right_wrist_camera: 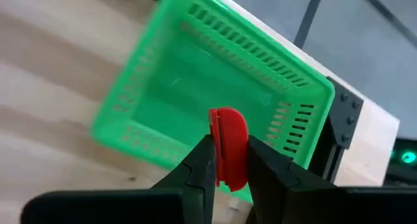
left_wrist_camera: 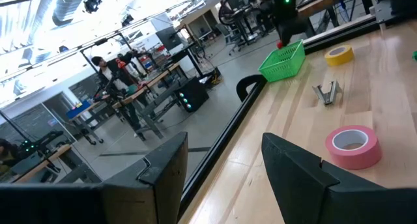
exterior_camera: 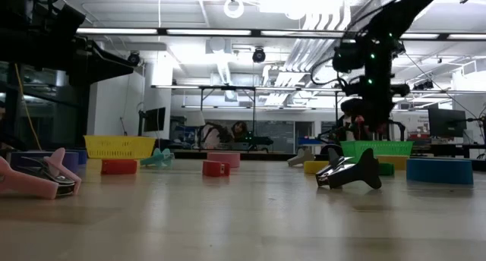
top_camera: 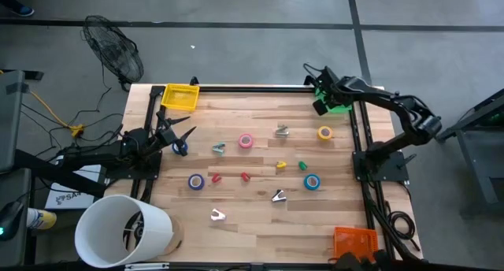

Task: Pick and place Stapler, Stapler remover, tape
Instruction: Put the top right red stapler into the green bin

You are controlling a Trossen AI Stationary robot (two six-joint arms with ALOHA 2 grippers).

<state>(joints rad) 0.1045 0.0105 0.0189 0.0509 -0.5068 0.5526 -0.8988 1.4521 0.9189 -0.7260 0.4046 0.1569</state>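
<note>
My right gripper (right_wrist_camera: 228, 160) is shut on a small red stapler (right_wrist_camera: 228, 142) and hangs over the green basket (right_wrist_camera: 195, 81) at the table's far right corner (top_camera: 337, 104). My left gripper (left_wrist_camera: 225, 165) waits open at the table's left edge (top_camera: 183, 137), pointing level, with nothing between its fingers. On the wood lie a pink tape roll (top_camera: 246, 141), a yellow one (top_camera: 324, 132), three blue ones (top_camera: 195, 181) (top_camera: 312, 182), several staple removers such as the one at mid-table (top_camera: 278, 195), and more small staplers (top_camera: 245, 176). My right gripper pinches the red stapler between its two fingers by its two flat sides (right_wrist_camera: 229, 168). The fingers slant down from above. The stapler's rounded end (right_wrist_camera: 227, 118) sticks out past the fingertips, and the stapler is lifted clear above the green basket.
A yellow basket (top_camera: 180, 96) stands at the far left corner and an orange one (top_camera: 354, 243) at the near right. A white bucket (top_camera: 122, 232) sits off the near left corner. Black frame rails (top_camera: 359, 137) run along the table's sides.
</note>
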